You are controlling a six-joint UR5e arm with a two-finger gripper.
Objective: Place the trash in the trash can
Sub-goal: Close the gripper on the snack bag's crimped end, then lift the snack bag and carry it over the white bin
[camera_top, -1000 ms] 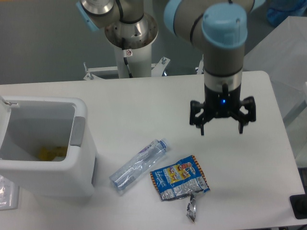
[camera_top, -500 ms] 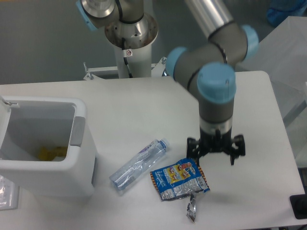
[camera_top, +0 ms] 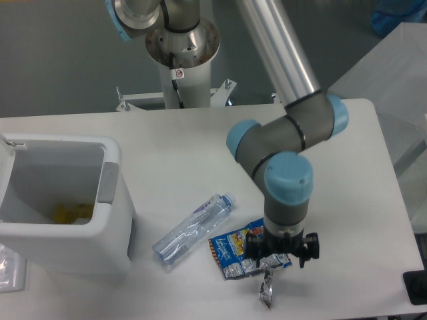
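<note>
Over the right side of the snack bag (camera_top: 248, 251) your pincer (camera_top: 280, 255) now sits low, jaws spread open to either side of the crumpled foil, nothing gripped yet. A second ago it hung high above bare table (camera_top: 187, 160), well to the right of the bag; since then the arm has swung down and toward you, so you look committed to taking the foil first. The bag has not shifted. Just left of it the squashed bottle (camera_top: 192, 231) lies where it was, and the trash can (camera_top: 110, 200) stands at the table's left end, something yellow on its floor.
</note>
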